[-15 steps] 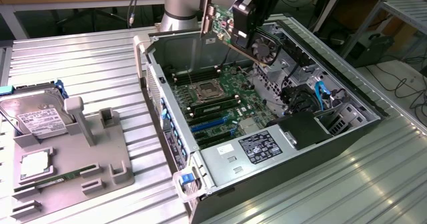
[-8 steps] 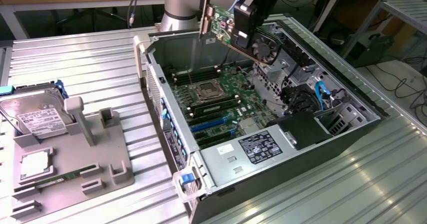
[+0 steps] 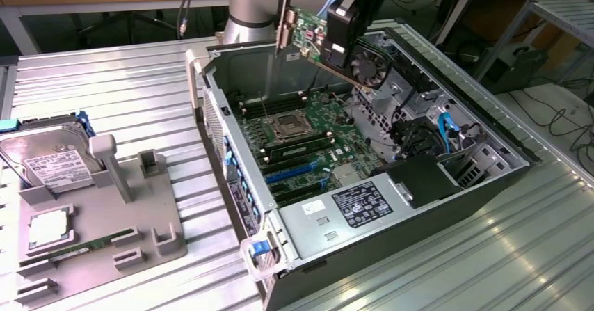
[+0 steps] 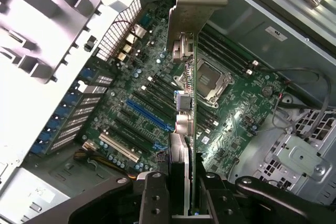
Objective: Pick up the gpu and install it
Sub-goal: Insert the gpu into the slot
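**Green card held over the open case**

Green board and black cooler, the gpu (image 3: 364, 62) hangs tilted above the open computer case (image 3: 215, 109), its silver bracket (image 3: 283, 20) toward the exterior view's left. The gripper (image 3: 357, 12) has its jaws clamped on the card; in the wrist view its fingers (image 4: 152, 196) pinch the board edge-on. Beneath lies the motherboard (image 3: 311, 126) with its blue slots (image 4: 147, 115); the card appears apart from them.

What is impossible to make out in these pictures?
- Wrist view: black gripper, holding the green gpu card with silver bracket, cut off by the frame edge.
- Wrist view: card's fan face hidden, card seen edge-on.
- Exterior view: label text on the silver hard drive too small.
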Controlling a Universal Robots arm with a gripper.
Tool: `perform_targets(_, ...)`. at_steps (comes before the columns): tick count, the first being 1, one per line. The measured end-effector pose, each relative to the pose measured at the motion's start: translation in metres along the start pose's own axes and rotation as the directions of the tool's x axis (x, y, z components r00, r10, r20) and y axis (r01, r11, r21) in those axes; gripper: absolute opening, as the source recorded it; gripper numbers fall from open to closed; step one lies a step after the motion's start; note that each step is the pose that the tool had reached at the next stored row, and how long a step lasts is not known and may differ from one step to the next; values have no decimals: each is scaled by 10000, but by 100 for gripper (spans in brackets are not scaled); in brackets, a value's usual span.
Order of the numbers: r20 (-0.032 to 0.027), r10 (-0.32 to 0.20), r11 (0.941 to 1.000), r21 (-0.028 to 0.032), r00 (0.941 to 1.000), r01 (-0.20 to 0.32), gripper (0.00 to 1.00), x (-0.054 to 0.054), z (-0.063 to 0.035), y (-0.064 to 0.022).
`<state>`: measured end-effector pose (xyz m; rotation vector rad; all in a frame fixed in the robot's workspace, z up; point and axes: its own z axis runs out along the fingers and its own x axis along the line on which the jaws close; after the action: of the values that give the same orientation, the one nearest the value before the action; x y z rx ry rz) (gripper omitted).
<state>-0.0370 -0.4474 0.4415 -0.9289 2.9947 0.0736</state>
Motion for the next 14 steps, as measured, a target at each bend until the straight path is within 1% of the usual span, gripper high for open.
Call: perform_targets(14, -27, -631, 9980, -13, 9980, 631, 27, 0, 0, 0)
